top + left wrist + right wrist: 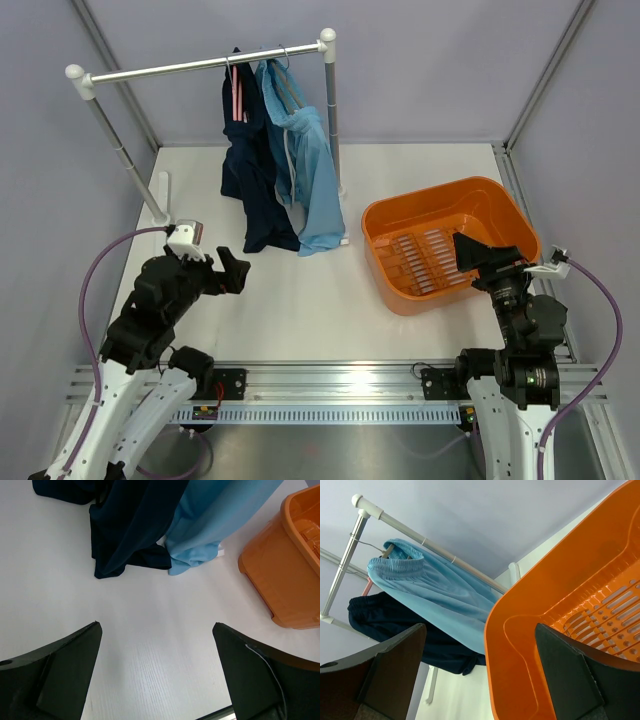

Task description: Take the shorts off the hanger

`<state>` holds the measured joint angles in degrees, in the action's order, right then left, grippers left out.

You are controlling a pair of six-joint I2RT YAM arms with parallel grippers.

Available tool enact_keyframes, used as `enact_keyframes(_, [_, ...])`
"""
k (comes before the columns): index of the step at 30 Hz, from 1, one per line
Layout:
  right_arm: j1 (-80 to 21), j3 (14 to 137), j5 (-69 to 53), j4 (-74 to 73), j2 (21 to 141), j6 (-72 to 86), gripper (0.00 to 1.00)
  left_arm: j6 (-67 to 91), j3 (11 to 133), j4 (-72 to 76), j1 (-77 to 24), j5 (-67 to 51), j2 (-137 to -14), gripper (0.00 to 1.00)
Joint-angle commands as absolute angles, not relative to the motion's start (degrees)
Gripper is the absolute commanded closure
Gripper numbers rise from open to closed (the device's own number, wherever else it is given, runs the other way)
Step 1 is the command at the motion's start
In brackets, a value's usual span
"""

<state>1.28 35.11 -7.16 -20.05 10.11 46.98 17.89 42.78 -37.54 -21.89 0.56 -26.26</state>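
White table (300, 310): navy shorts (255, 195), blue shorts (318, 180) hang by an orange basket (372, 240) (both jaws wide).

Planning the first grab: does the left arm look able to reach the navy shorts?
Probably yes. The left gripper is open, facing the navy shorts, with only bare table between them; the orange basket sits off to its right.

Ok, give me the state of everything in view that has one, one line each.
Navy shorts: hanging from the rail, hem on the table.
Light blue shorts: hanging from the rail, beside the navy pair.
Orange basket: upright, no clothes seen inside.
Left tool: open, holding nothing.
Right tool: open, holding nothing.
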Motion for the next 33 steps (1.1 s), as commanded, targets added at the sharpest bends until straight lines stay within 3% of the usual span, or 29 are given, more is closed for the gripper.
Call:
enact_keyframes(1, [1.58, 36.21, -7.65, -20.04, 10.28, 47.72, 0.01, 17.23, 43.95, -34.98, -21.71, -0.97, -26.46, 0.01])
enact_keyframes(13, [1.58, 38.14, -7.56, -20.3, 11.51, 46.94, 0.01, 16.79, 46.13, -32.88, -21.71, -2.46, -28.47, 0.01])
enact_keyframes(24, [1.58, 38.85, -9.31, -22.85, 11.95, 44.83, 0.0, 19.16, 88.02, -33.13, -21.71, 5.88, -58.34, 0.01])
enact_keyframes(33, [1.58, 37.97, -11.51, -21.1, 13.18, 45.09, 0.0, 11.34, 106.16, -29.97, -21.71, 18.54, -77.68, 0.02])
